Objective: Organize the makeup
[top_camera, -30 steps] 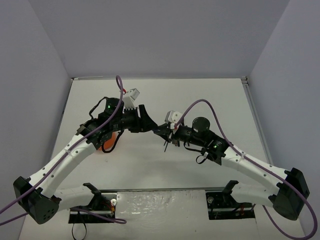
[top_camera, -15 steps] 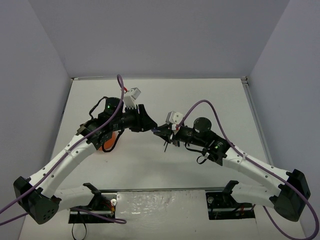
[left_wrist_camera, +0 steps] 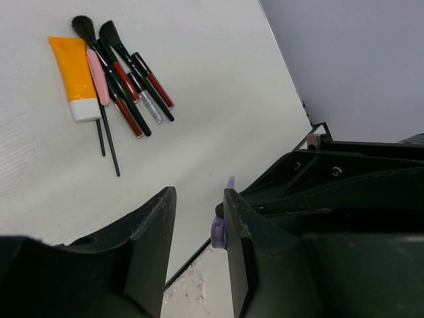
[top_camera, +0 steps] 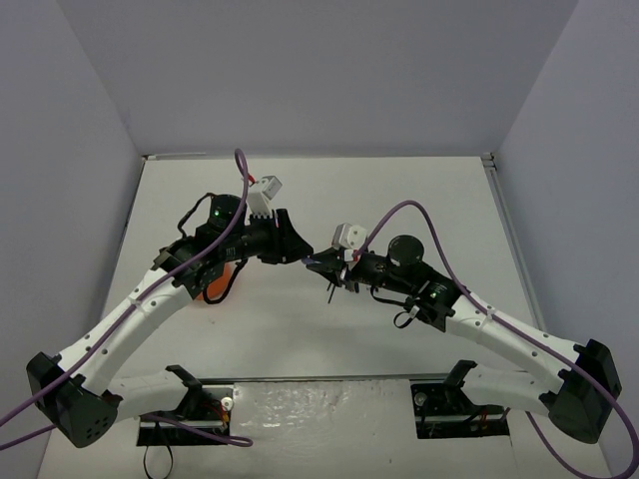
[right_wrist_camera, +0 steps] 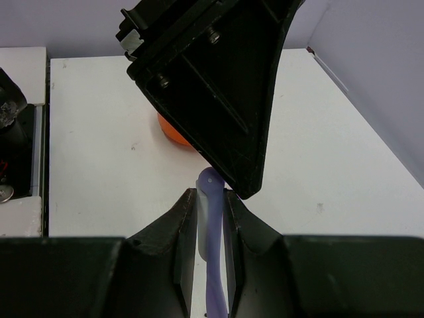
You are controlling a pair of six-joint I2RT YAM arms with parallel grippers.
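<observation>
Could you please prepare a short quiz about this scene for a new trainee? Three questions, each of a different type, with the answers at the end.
1. True or false: the right gripper holds a lilac item between its fingers.
2. In the left wrist view, what lies at the left end of the makeup row on the table? A. the orange tube; B. a green compact; C. a mirror.
3. In the right wrist view, what colour is the round tub, partly hidden, on the table?

Key: 1. True. 2. A. 3. Orange.
</observation>
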